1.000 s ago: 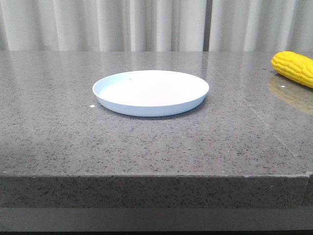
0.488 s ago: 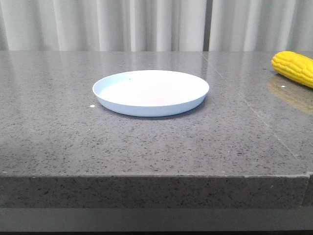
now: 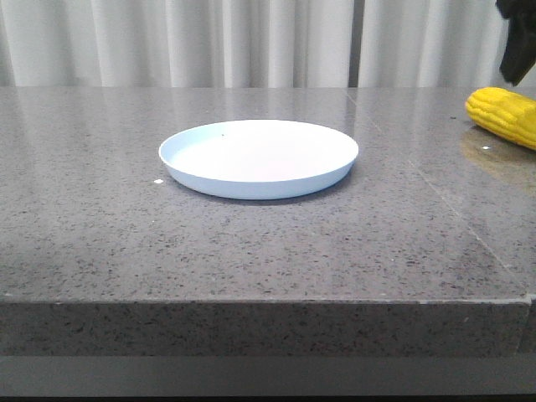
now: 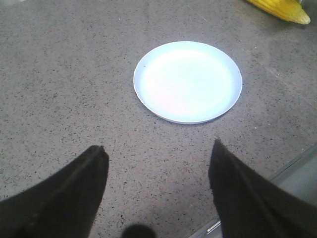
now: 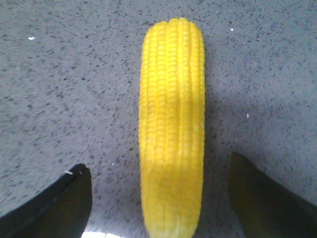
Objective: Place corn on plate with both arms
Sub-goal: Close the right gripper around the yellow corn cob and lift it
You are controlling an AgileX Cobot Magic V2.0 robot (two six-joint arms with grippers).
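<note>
Right wrist view: corn [image 5: 172, 124] lies untouched between the wide-open right tool's [image 5: 161, 198] fingers.

The corn [image 3: 506, 115] runs off the front view at 3 o'clock, its far end unseen. The right gripper [image 3: 519, 40] is cropped at 1 o'clock, jaws not discernible there. In the left wrist view only the corn's tip [image 4: 282, 10] shows.

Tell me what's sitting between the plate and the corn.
Nothing: in the front view, only bare grey tabletop separates the plate from the corn.
</note>
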